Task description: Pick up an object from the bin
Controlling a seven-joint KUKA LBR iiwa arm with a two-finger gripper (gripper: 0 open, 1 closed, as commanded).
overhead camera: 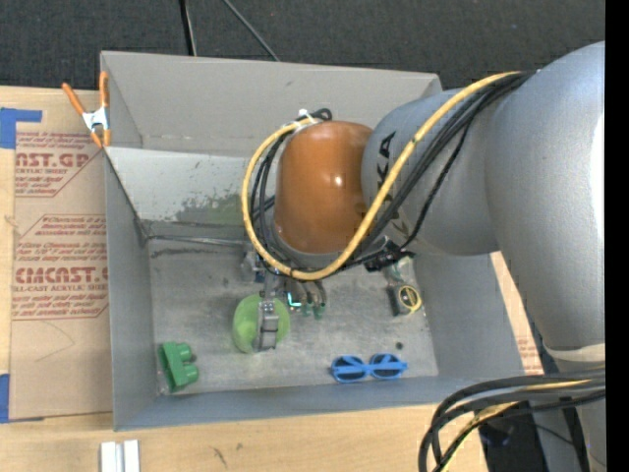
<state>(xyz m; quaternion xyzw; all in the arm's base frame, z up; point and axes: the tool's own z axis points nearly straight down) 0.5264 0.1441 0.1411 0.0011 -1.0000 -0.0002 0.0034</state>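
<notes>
Where the claw (267, 326) hangs, a pale-green ball (244, 324) lies under it.

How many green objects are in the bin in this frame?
2. A rounded green object lies mid-floor under the gripper; a green block sits in the lower-left corner. The arm covers part of the bin, so more may be hidden.

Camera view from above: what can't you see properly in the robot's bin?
1. Light green round thing, front middle: the gripper covers its right side, so whether it is gripped is unclear.
2. Bin: the orange wrist cover and arm hide its middle and back right.
3. Small yellow and black thing, right: too small to name.
4. Blue thing, front right: too small to name.
</notes>
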